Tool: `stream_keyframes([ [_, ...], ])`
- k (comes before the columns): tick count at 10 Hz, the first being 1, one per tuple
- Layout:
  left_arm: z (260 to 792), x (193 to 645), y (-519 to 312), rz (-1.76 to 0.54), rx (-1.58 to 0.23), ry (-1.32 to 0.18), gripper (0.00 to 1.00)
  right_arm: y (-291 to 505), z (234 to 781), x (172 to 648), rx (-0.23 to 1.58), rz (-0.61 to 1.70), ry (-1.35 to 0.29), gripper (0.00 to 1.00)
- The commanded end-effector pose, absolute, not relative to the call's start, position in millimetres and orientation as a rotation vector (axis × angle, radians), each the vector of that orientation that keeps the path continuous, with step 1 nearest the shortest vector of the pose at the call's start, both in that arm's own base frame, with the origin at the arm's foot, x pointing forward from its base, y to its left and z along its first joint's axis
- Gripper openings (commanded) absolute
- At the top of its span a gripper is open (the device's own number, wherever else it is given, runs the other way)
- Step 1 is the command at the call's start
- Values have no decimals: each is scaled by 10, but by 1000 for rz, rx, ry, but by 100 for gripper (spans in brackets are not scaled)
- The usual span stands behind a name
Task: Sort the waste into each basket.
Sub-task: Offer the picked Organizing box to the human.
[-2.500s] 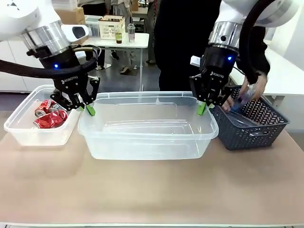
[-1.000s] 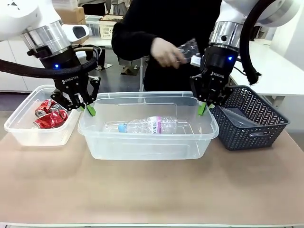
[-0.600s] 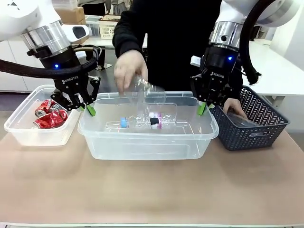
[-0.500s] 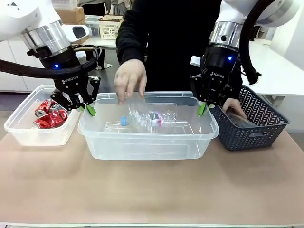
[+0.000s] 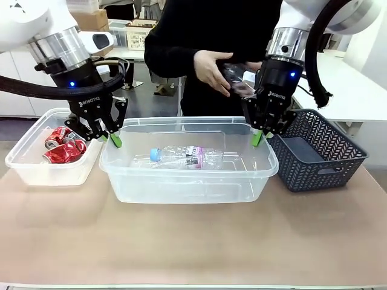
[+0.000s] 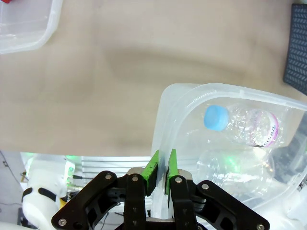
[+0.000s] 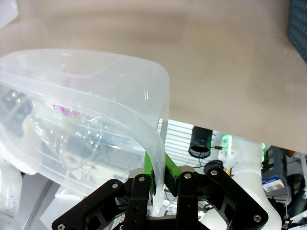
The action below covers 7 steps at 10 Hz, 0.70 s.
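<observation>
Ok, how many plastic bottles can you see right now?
3. Two lie in the big clear tub: a labelled bottle with a blue cap and a clear bottle beside it. A third bottle is in the person's hands. Others may be hidden.

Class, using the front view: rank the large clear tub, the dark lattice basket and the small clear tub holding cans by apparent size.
1. large clear tub
2. and 3. dark lattice basket and small clear tub look alike, so no ranking.
</observation>
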State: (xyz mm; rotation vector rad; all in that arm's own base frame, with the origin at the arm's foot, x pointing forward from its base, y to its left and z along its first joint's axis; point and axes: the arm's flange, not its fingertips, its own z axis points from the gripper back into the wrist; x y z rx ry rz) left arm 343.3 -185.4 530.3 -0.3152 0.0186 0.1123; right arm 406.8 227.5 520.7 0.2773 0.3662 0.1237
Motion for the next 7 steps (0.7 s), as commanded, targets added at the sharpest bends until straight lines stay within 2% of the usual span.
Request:
stream_keyframes([
  [1,5319,3444,-1799,158,-329,9,1,2254,5237,4068,287,133,370,0],
  [7,5319,3444,-1799,158,-329,9,1,2254,5237,4068,287,133,370,0],
])
